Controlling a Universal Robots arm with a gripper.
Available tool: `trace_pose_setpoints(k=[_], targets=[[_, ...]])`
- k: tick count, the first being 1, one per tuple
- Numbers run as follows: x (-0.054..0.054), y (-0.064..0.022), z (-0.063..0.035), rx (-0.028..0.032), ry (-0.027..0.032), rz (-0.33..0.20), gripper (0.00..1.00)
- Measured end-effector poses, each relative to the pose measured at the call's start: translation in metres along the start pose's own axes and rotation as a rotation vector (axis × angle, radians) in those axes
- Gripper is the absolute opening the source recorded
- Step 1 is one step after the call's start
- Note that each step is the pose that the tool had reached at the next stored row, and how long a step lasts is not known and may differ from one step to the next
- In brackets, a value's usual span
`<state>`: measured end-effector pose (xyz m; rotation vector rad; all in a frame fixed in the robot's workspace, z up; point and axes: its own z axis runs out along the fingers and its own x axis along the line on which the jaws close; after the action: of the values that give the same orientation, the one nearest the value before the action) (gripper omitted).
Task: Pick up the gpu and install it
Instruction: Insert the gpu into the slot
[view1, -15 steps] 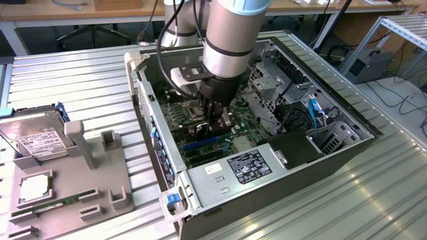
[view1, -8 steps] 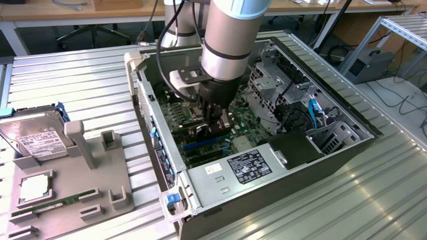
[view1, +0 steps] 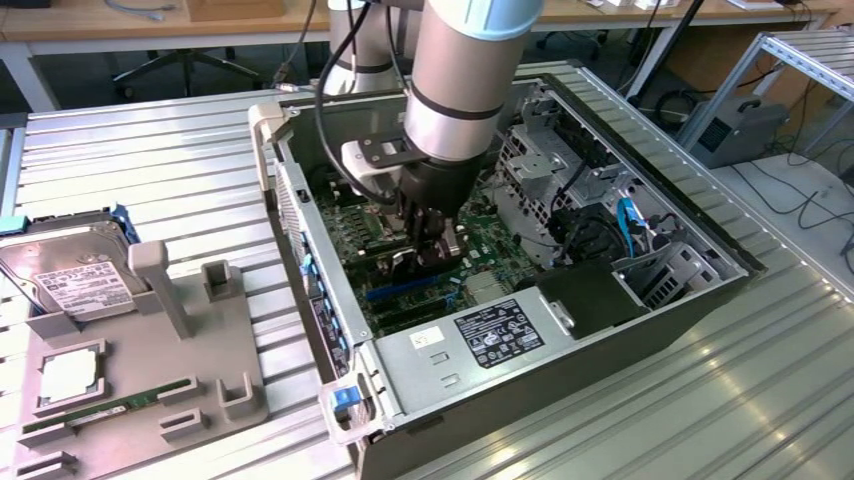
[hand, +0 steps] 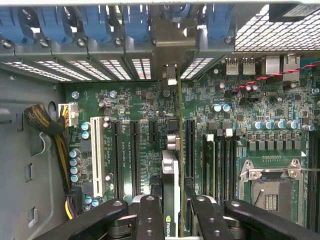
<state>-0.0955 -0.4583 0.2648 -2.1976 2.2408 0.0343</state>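
The exterior view shows the arm reaching down into an open computer case (view1: 441, 405) that lies on its side on the ribbed metal surface (view1: 747, 400). The pincer (view1: 430, 250) is low over the motherboard, near the case's middle. Toward the surface's edge at the exterior view's left, a grey tray (view1: 200, 370) carries a hard drive (view1: 60, 275) and a slim green memory stick (view1: 100, 412).

The wrist view gives the grip. The pincer (hand: 172, 200) pinches the gpu (hand: 171, 165), seen edge-on and upright over the expansion slots (hand: 135, 155). Its metal bracket reaches the case's rear wall, under the row of blue clips (hand: 95, 25). The empty processor socket (hand: 272, 192) sits well apart from it.

A black label (view1: 497, 335) on the power supply carries white print too small to read, as does the hard drive's white label. The card's edge bears a small logo mark (hand: 167, 227).
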Motion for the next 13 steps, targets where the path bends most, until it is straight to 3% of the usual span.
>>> trace_pose_setpoints(k=[13], targets=[[0.0001,-0.0001,0.0044,-0.0001,-0.0001,0.000,0.27]])
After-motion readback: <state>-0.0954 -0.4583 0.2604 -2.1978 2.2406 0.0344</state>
